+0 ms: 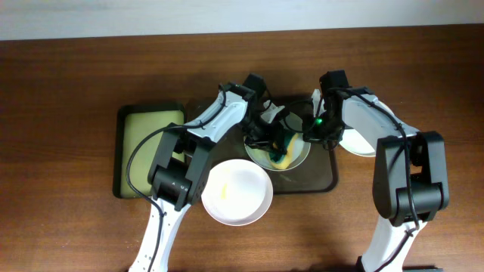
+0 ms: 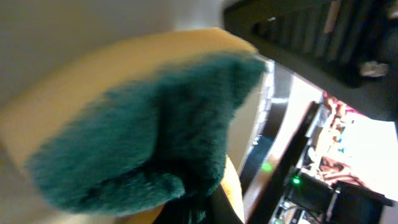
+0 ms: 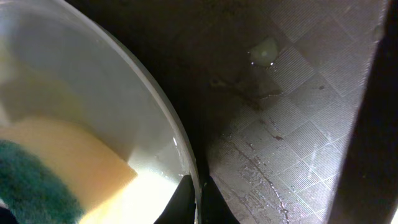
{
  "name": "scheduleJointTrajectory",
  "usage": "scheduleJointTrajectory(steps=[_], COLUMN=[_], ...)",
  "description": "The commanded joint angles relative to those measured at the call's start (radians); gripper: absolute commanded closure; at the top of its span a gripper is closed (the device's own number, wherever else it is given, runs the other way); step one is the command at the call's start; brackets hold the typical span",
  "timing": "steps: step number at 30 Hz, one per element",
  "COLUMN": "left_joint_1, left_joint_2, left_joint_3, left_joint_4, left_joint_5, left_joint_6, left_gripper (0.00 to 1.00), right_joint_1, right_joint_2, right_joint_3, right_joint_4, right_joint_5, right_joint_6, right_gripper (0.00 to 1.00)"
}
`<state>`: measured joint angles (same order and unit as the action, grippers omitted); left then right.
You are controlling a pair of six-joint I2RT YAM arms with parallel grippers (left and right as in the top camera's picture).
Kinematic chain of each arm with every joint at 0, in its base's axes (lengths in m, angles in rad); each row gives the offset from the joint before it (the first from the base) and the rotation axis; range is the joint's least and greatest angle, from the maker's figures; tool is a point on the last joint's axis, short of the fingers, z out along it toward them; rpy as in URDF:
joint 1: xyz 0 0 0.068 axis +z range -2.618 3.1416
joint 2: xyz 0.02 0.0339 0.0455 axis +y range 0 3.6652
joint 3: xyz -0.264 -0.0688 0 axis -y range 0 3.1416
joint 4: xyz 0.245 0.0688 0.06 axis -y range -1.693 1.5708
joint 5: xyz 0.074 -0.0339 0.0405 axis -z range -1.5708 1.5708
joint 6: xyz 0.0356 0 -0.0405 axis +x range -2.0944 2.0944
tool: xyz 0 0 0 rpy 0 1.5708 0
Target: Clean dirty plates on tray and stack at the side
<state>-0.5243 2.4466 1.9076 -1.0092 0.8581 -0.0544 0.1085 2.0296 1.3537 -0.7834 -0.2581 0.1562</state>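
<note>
Yellow-green sponge [image 1: 281, 154] clamped in left gripper [image 1: 274, 143], pressed on middle plate [image 1: 298, 158] on tray [image 1: 318, 182] | right gripper [image 1: 311, 137] pinches its rim | front plate [image 1: 236, 193] smeared, unwashed | side plate [image 1: 361, 143] apparently done

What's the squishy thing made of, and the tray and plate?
The sponge: soft yellow foam with a fuzzy green scrubbing layer. The tray: likely dark plastic, moulded in a fine grid texture. The plate: smooth, glossy white; ceramic or plastic, unclear.
</note>
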Motion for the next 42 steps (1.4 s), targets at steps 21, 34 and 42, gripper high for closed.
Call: scheduleJointTrajectory(steps=[21, 34, 42], left_joint_1=[-0.003, 0.346, 0.434], left_joint_2=[-0.119, -0.594, -0.689], left_joint_3=[-0.074, 0.15, -0.081], left_joint_4=[0.115, -0.519, -0.551], left_joint_5=[-0.066, -1.182, -1.023], left_joint_6=[-0.131, -0.416, -0.255], left_gripper=[1.0, 1.0, 1.0], right_joint_1=[0.031, 0.031, 0.028], right_joint_2=[0.01, 0.038, 0.037], right_joint_3=[-0.014, -0.016, 0.103], right_joint_4=[0.01, 0.012, -0.039], right_joint_5=[0.001, 0.005, -0.029], right_joint_6=[0.002, 0.008, 0.021], right_gripper=[0.96, 0.53, 0.96])
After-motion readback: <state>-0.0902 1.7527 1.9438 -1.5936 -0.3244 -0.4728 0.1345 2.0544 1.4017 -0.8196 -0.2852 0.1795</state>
